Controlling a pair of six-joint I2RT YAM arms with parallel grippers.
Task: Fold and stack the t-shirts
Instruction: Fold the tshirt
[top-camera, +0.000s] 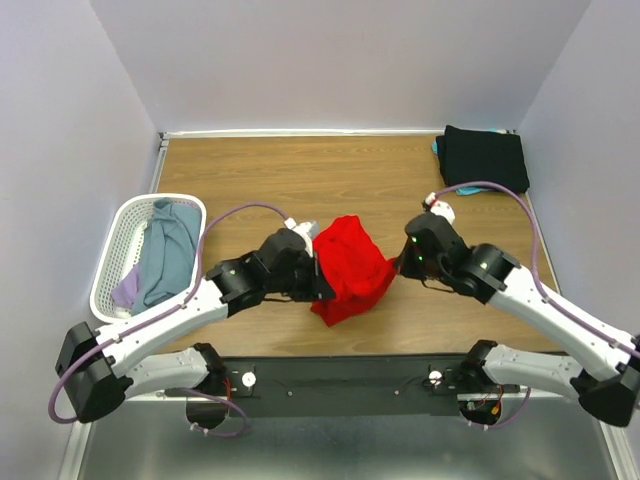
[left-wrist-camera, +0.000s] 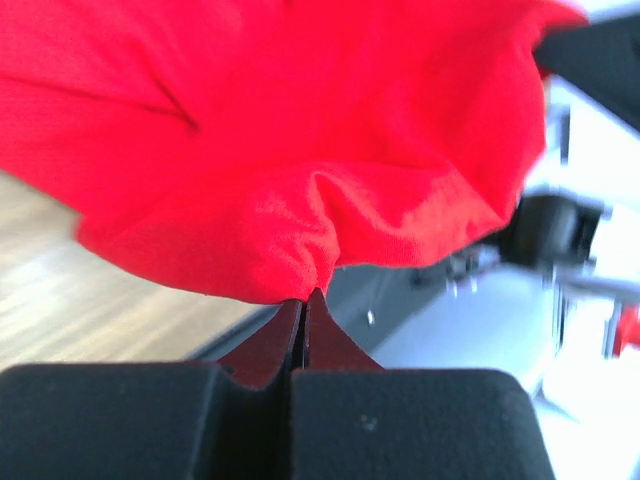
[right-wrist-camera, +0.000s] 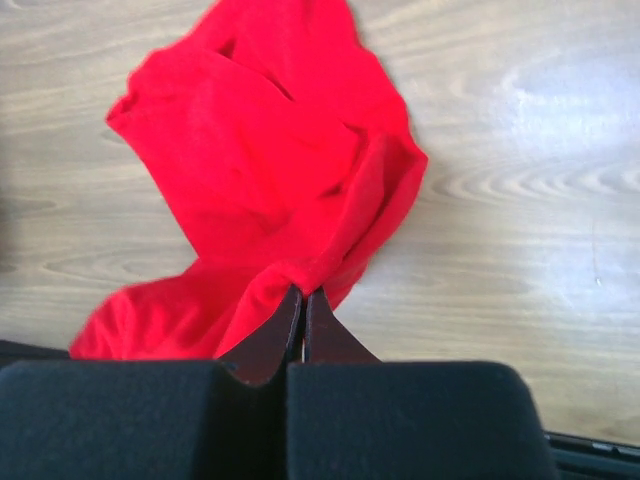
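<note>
From above, the red t-shirt (top-camera: 350, 268) sits bunched near the middle of the wooden table (top-camera: 300, 180), toward its near edge, between the two arms. The left gripper (top-camera: 322, 272) meets its left side and the right gripper (top-camera: 398, 265) its right side. A white mesh laundry basket (top-camera: 118, 250) at the table's left edge holds a grey-blue t-shirt (top-camera: 170, 255) and a lavender t-shirt (top-camera: 127, 290). In the far right corner a folded black t-shirt (top-camera: 484, 157) lies on top of a teal t-shirt (top-camera: 437, 147), of which only a sliver of edge shows. In the left wrist view, the left fingers are pressed together, with a fold of the red cloth pinched at their tips; the rest of the shirt fills the upper frame in loose creases. In the right wrist view, the right fingers are likewise squeezed together on a gathered edge of the red shirt. From that pinch the cloth spreads away in crumpled folds over the wood.
</note>
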